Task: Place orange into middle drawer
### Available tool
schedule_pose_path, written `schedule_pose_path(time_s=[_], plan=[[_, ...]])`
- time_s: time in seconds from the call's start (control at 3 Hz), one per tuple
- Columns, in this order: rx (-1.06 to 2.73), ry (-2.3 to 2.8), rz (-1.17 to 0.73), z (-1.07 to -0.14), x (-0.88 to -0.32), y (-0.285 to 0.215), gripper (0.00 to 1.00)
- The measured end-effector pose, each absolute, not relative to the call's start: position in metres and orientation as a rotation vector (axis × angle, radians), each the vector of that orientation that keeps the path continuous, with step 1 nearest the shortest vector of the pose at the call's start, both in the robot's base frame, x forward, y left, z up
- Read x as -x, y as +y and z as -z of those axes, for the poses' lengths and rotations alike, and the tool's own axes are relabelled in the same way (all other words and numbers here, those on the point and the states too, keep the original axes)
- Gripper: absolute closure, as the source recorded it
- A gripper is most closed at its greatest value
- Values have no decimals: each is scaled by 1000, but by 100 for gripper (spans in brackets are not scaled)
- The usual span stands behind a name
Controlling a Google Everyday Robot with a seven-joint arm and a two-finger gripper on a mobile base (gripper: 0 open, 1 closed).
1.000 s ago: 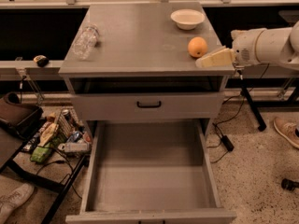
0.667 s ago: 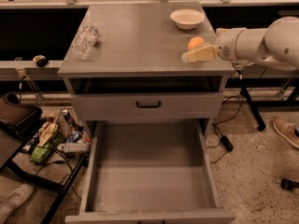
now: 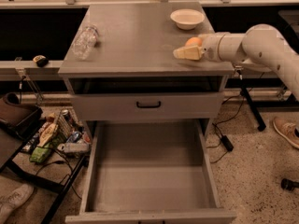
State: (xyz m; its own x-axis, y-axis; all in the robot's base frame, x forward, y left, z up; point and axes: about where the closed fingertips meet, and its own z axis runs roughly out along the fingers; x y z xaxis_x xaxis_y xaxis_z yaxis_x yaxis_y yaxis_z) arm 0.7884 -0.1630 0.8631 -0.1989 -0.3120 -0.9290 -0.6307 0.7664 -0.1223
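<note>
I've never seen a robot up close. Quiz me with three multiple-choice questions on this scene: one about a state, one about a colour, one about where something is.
1. The middle drawer is: A shut; B pulled out; C lifted off the cabinet.
2. The bowl is: A blue; B black; C white.
3. The orange lies: A on the cabinet top, right by the gripper; B in the middle drawer; C in the bowl.

Answers:
1 B: its bare floor shows below the closed drawer front.
2 C: it is plain white, at the top's back right.
3 A: it sits on the top, partly hidden by the gripper near the right front edge.
</note>
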Motion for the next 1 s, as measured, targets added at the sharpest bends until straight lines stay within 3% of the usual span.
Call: schedule_pose_path(time_s=[0.67,1.0], plan=[[635,1821,-301,-848,-795,-176,80],[636,1820,-301,-848,-795,-176,100]])
